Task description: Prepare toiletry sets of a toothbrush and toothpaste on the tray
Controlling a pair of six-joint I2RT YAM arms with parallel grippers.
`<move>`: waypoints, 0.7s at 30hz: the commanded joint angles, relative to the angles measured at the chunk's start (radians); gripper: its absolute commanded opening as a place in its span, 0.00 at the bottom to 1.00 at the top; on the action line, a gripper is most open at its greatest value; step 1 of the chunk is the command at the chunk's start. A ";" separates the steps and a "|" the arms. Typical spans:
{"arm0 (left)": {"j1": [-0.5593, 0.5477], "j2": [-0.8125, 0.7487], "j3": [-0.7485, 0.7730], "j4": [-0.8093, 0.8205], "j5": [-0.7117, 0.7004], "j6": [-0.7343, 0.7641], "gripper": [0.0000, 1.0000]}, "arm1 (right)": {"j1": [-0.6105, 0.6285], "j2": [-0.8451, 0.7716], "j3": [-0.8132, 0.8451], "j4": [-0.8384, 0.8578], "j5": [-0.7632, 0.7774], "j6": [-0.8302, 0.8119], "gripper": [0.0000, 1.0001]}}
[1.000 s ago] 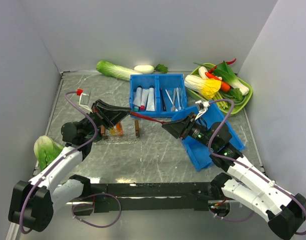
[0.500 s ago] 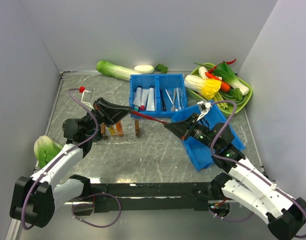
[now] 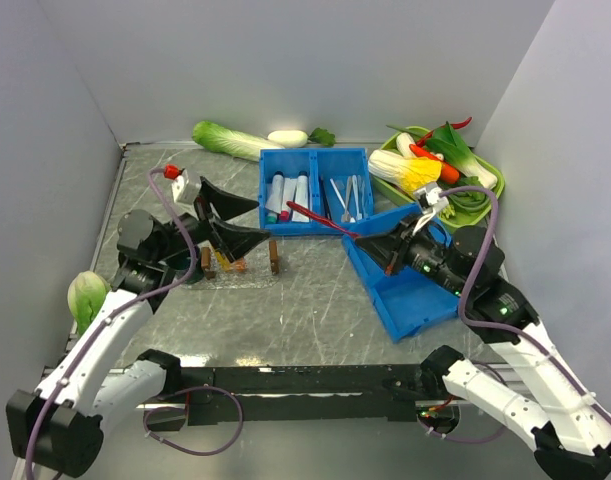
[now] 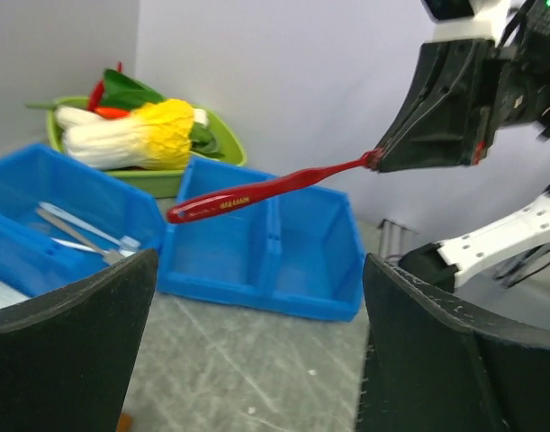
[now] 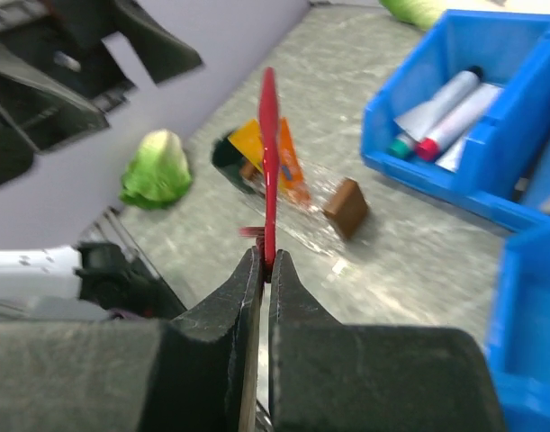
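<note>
where the toothbrush is: the dark red toothbrush (image 3: 320,219) is up off the surface (image 3: 305,310), held roughly level by its head end, with its handle toward the left arm; from above it lies across the front of the two-part blue bin (image 3: 315,152)
right tool (image 3: 363,238): clenched on the toothbrush's head end, jaws almost together
left tool (image 3: 261,222): released, jaws spread wide with nothing between them; it faces the brush handle and is apart from it
toothpaste tubes (image 3: 230,262): one yellow and one orange, lying side by side on the tray, just below the left tool in the top view
tray (image 3: 247,278): clear, flat on the surface in front of the two-part bin, with a brown block (image 3: 274,256) at its right edge
second blue bin (image 3: 410,290): tilted, under the right arm
green dish (image 3: 490,195): at the far right, holding vegetables
</note>
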State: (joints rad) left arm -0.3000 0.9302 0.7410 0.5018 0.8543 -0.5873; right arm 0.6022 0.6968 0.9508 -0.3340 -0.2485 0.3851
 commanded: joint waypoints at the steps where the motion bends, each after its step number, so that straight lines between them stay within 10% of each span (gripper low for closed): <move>1: -0.048 -0.045 0.067 -0.237 -0.063 0.289 0.99 | -0.005 0.026 0.112 -0.249 0.006 -0.141 0.00; 14: -0.295 0.085 0.159 -0.440 0.058 0.458 0.99 | -0.005 0.158 0.174 -0.447 -0.264 -0.219 0.00; 21: -0.424 0.283 0.242 -0.615 0.181 0.498 0.83 | 0.001 0.224 0.195 -0.458 -0.416 -0.245 0.00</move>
State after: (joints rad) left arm -0.6678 1.1389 0.9134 0.0116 0.9287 -0.1459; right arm 0.6014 0.9073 1.0828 -0.7864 -0.5381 0.1734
